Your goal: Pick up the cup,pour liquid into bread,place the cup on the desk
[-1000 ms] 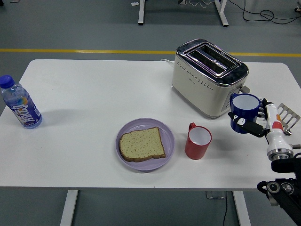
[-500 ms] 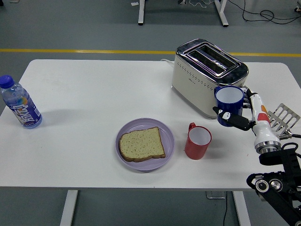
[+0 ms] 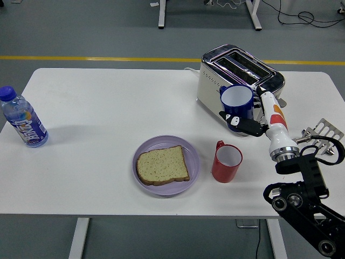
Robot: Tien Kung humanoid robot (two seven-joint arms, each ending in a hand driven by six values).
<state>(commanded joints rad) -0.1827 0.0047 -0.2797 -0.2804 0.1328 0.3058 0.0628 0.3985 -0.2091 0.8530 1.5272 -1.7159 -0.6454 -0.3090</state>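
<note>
A: While nothing reaches in from the left edge, what sits farthest out from the fingers on that side?

B: Farthest left of them lies the water bottle (image 3: 22, 120), blue-capped, near the left rim of the white table (image 3: 102, 102); well apart from the hand.

A: And closer in?

B: Next comes the purple plate (image 3: 166, 164), down and to the left of the fingers, with one slice of bread (image 3: 162, 165) lying flat on it; just beside the plate's right rim stands the red cup (image 3: 227, 162), upright, its handle on its upper left side, almost straight below the fingers; it touches neither plate nor hand.

A: Where is the cup that the task names?

B: The blue cup (image 3: 236, 101) is in the right hand (image 3: 253, 116), lifted clear of the table and roughly upright, white inside; whether it holds liquid cannot be told; the dark fingers (image 3: 241, 123) are wrapped about its lower wall and base, closed on it.

A: What stands behind them?

B: The cream and chrome toaster (image 3: 237, 81) rises just behind and above the fingers, the cup overlapping its front face; further right, past the white forearm, a metal rack (image 3: 321, 131) lies near the table's right rim.
</note>
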